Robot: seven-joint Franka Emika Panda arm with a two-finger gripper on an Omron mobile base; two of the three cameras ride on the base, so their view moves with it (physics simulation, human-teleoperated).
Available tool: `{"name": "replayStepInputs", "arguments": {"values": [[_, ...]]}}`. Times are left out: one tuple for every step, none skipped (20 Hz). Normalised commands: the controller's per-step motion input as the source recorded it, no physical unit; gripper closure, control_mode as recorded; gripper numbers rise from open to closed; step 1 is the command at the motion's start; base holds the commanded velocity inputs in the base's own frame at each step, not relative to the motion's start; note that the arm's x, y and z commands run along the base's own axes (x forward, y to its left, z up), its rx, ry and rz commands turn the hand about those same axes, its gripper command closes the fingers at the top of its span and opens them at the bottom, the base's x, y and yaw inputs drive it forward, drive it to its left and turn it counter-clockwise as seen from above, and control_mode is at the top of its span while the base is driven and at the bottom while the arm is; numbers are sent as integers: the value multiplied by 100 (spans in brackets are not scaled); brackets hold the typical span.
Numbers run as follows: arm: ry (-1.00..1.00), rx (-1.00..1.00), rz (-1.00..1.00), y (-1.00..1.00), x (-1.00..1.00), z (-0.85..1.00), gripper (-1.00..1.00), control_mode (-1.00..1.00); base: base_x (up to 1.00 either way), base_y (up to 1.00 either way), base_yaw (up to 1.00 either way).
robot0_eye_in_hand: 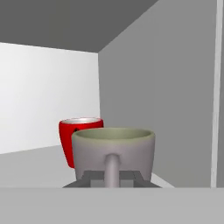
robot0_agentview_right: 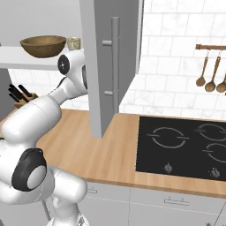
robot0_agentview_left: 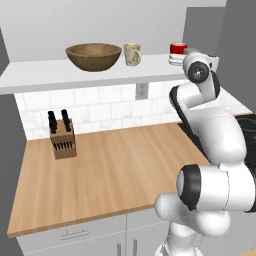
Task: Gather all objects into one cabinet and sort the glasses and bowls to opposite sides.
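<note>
The gripper (robot0_eye_in_hand: 112, 177) is pinched on the handle of the small grey cup (robot0_eye_in_hand: 113, 151), over the cabinet shelf (robot0_agentview_left: 75, 70) just before the red cup (robot0_eye_in_hand: 81, 135); it looks light, rigid and slick, so that handle hold suits

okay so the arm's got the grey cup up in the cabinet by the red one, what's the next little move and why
Probably lower and release. In the hand view the gripper is shut on the grey cup, which sits just in front of the red cup by the cabinet's side wall, far from the wooden bowl.
</note>
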Motion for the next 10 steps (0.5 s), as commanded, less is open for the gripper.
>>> {"name": "replayStepInputs", "arguments": {"values": [[-1,0,0,-1,18,-13,100,-100,0,0,0],[0,0,0,-1,18,-13,100,-100,0,0,0],[0,0,0,-3,21,-11,100,-100,0,0,0],[0,1,0,-6,21,-9,100,-100,0,0,0],[0,1,0,-9,28,-6,100,-100,0,0,0],[0,1,0,-9,26,-6,100,-100,0,0,0],[0,0,0,-7,21,-8,100,-100,0,0,0],[0,0,0,-8,10,-6,100,-100,0,0,0],[0,0,0,-1,11,0,100,-100,0,0,0],[0,0,0,0,10,0,100,-100,0,0,0]]}}
